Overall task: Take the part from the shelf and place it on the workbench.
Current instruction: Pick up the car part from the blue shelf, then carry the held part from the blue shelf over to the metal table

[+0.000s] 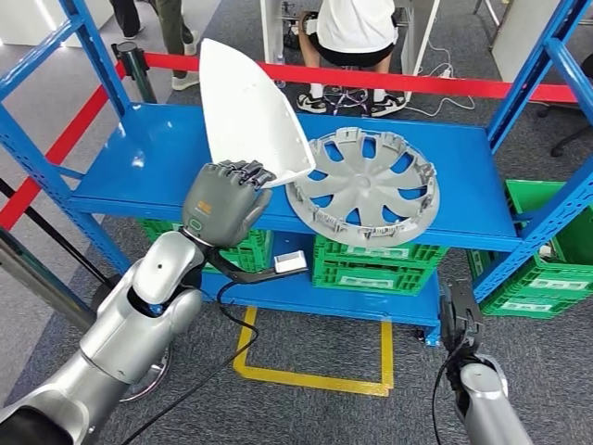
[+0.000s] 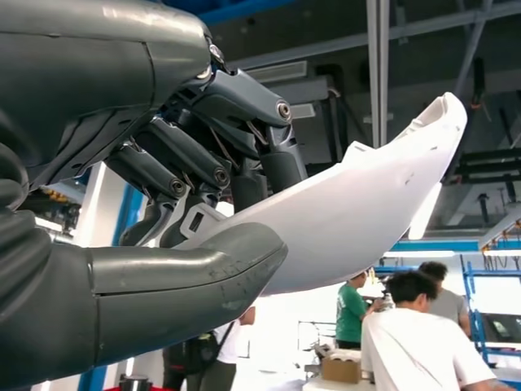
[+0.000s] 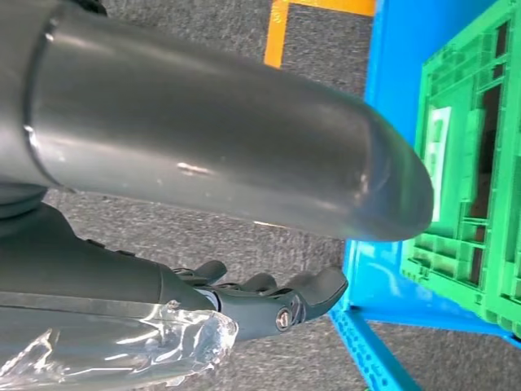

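My left hand [image 1: 222,201] grips the lower edge of a white curved plastic part [image 1: 248,113] and holds it tilted up above the blue shelf [image 1: 140,158]. The left wrist view shows the same white part [image 2: 362,220] pinched between the thumb and the dark fingers [image 2: 184,163]. My right hand [image 1: 458,320] hangs low at the lower right, in front of the shelf's bottom level. In the right wrist view its fingers [image 3: 277,297] lie straight and apart with nothing in them, above the carpet.
A grey wheel cover [image 1: 367,185] lies flat on the shelf right of the white part. Green crates [image 1: 363,260] stand on the lower level and beside the shelf at right. Red barrier tape [image 1: 420,82] runs behind, with people beyond it. Yellow floor marking [image 1: 315,375] lies below.
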{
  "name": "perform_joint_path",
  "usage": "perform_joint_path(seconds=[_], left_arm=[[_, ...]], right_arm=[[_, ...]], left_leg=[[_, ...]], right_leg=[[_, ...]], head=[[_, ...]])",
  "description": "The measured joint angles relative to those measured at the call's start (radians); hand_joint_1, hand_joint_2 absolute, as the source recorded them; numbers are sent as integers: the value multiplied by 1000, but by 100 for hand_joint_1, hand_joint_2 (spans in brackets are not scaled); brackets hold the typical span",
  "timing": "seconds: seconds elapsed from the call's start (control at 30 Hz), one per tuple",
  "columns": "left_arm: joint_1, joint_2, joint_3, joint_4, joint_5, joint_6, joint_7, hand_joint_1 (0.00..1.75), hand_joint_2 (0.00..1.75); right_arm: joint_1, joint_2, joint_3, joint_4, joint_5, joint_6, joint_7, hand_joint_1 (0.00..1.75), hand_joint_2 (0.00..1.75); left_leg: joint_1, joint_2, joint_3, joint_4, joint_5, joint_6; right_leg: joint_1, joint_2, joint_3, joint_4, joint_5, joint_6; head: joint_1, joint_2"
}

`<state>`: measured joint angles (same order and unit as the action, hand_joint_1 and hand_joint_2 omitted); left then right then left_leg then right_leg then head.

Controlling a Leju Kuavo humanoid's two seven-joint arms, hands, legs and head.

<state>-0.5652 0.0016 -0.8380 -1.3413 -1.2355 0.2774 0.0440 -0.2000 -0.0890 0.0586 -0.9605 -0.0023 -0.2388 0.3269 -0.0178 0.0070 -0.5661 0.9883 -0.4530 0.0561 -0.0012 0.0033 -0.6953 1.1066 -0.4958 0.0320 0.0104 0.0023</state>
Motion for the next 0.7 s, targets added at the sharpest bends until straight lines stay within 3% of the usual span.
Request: perform_joint_path(seconds=[0.07, 0.1, 0.13, 0.17, 0.23, 0.3, 0.33, 0.4, 0.43, 0.5, 0.57, 0.6, 0.63, 0.67, 0.7], left_arm=[[2, 0, 0, 0, 0, -1, 0, 155, 175], [3, 0, 0, 0, 0, -2, 0, 155, 175], [4, 1, 0, 0, 0, -3, 0, 155, 175], [4, 1, 0, 0, 0, -3, 0, 155, 175], [4, 1, 0, 0, 0, -3, 0, 155, 175], [4, 0, 0, 0, 0, -3, 0, 155, 175], [4, 0, 0, 0, 0, -3, 0, 155, 175], [4, 1, 0, 1, 1, -3, 0, 155, 175], [3, 2, 0, 1, 1, -3, 0, 155, 175], [3, 4, 1, 1, 3, -4, 0, 155, 175], [3, 6, 1, 1, 6, -4, 0, 155, 175], [4, 7, 1, 2, 9, -5, -1, 155, 175], [5, 8, 1, 2, 11, -5, -1, 155, 175], [5, 9, 1, 2, 12, -5, -1, 155, 175], [5, 9, 1, 3, 13, -5, -2, 155, 175]], right_arm=[[-2, 0, 0, 0, 0, 0, 0, 0, 0], [-2, 0, 0, 1, 0, -1, 0, 0, 0], [-2, 0, 0, 1, 0, -1, 0, 0, 0], [-2, 0, 0, 1, 0, -1, 0, 0, 0], [-5, 0, 0, 1, 0, -1, 0, 0, 0], [-8, 0, 0, 1, 0, -1, 0, 0, 0], [-8, 0, 0, 1, 0, -1, -1, 0, 0], [-7, 0, 0, 2, 1, -1, -1, 0, 0], [-8, 1, 0, 2, 1, -1, -1, 0, 0], [-11, 2, 0, 2, 1, 0, -1, 0, 0], [-12, 2, 0, 3, 1, 0, -1, 0, 0], [-12, 2, 0, 4, 1, -1, -1, 0, 0], [-12, 2, 0, 5, 2, -1, -1, 0, 0], [-12, 2, 0, 6, 2, -1, -1, 0, 0], [-12, 2, 0, 7, 2, -2, -1, 0, 0]], left_leg=[[1, 0, -28, 0, 21, 0], [1, 0, -42, 0, 32, -2], [2, 0, -56, 1, 42, -5], [4, 0, -70, 2, 52, -9], [7, 0, -93, 7, 68, -20], [6, 0, -110, 15, 85, -32], [6, 0, -115, 17, 94, -37], [7, -1, -122, 18, 107, -45], [8, -2, -128, 25, 95, -51], [12, -4, -153, 94, 19, -63], [14, -4, -184, 224, -77, -71], [15, -4, -192, 280, -100, -72], [15, -4, -187, 310, -100, -70], [15, -4, -166, 307, -83, -66], [13, -5, -127, 270, -58, -58]], right_leg=[[-6, -1, -34, 124, -81, 11], [-9, -1, -40, 170, -93, 17], [-13, -1, -34, 189, -84, 22], [-17, -2, -9, 173, -58, 27], [-24, -4, 83, 57, -17, 37], [-24, -2, 163, -61, -27, 35], [-21, -1, 178, -88, -38, 29], [-19, -2, 170, -92, -31, 8], [-19, -3, 161, -91, -23, -3], [-21, -6, 139, -92, -1, -25], [-19, -7, 110, -91, 23, -33], [-17, -7, 95, -91, 34, -34], [-15, -7, 80, -90, 46, -34], [-12, -7, 65, -90, 57, -33], [-9, -6, 50, -90, 69, -33]], head=[[0, 0], [0, 0], [0, 0], [0, 0], [1, 0], [-1, 0], [-2, 0], [-2, 0], [-3, 0], [-7, 0], [-10, 0], [-10, 0], [-11, 0], [-11, 0], [-11, 0]])
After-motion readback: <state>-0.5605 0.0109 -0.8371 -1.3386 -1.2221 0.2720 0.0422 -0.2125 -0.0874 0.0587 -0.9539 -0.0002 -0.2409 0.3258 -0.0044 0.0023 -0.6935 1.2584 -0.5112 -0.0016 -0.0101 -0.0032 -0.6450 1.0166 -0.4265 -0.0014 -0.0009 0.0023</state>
